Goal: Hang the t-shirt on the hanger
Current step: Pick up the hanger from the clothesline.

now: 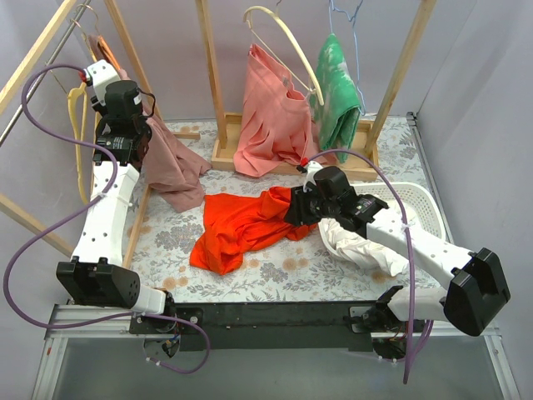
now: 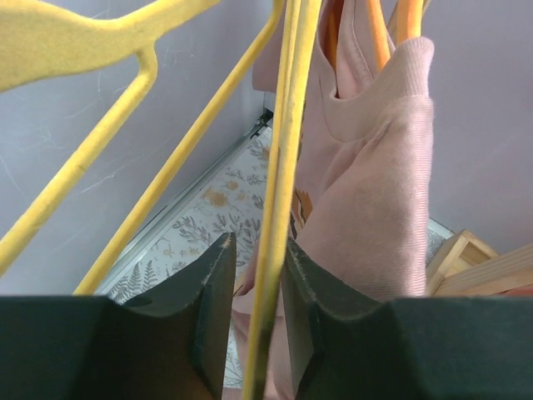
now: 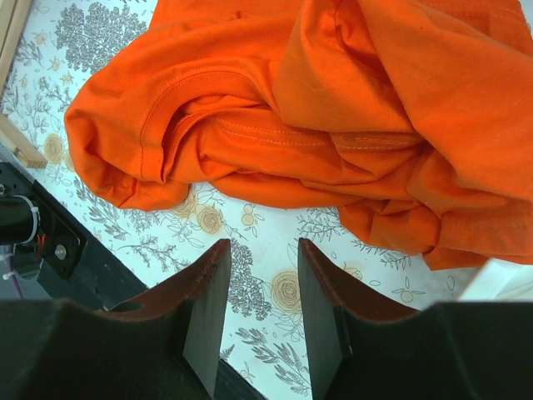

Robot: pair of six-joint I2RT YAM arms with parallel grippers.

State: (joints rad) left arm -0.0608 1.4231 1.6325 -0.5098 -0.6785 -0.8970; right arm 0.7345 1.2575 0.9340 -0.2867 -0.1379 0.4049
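The bright red-orange cotton t-shirt lies crumpled on the floral-patterned desk, not yet hung. The right jaws hang released just above the desk beside the shirt's folds, apparently lined up to pinch the cloth. The left jaws are raised at the desk's left, straddling the slim pale-yellow plastic hanger, likely to lift it away. Whether they clench it, I cannot tell. No brand, label or writing is legible.

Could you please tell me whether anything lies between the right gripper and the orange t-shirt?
Nothing visible does. The right gripper is open above bare patterned table, and the t-shirt lies crumpled just ahead of it.
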